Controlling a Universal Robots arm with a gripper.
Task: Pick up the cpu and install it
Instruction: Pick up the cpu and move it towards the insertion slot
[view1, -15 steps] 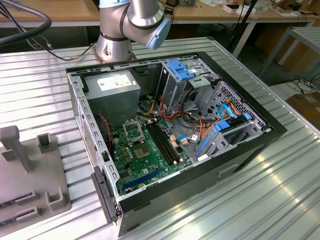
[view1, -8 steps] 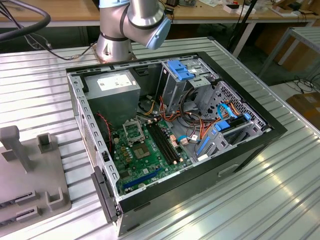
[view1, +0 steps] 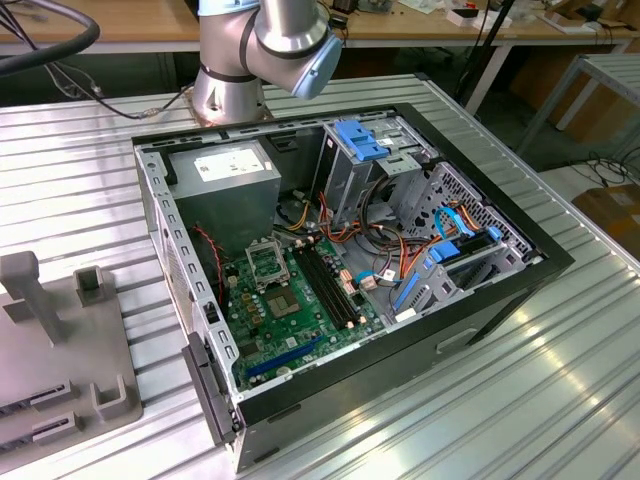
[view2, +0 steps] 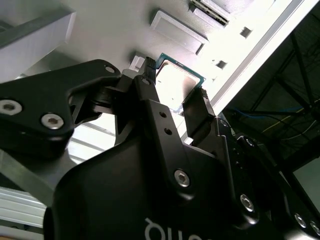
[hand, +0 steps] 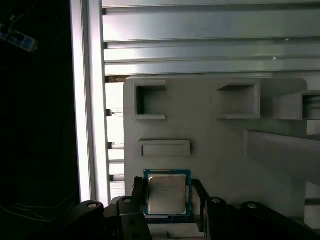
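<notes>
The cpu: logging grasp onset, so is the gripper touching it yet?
Yes. In the first wrist view the gripper brackets the cpu on both sides, touching its edges.

The cpu (hand: 167, 194) is showing a smooth, pale metal lid with a dull sheen, rimmed by green laminate. The gripper (hand: 168, 190) is looking matt black and smooth, studded with shiny metal screw heads. The holder (hand: 215, 150) is appearing as matt, smooth grey plastic, while the counter (view1: 520, 400) is gleaming as ribbed, brushed bare metal.
</notes>
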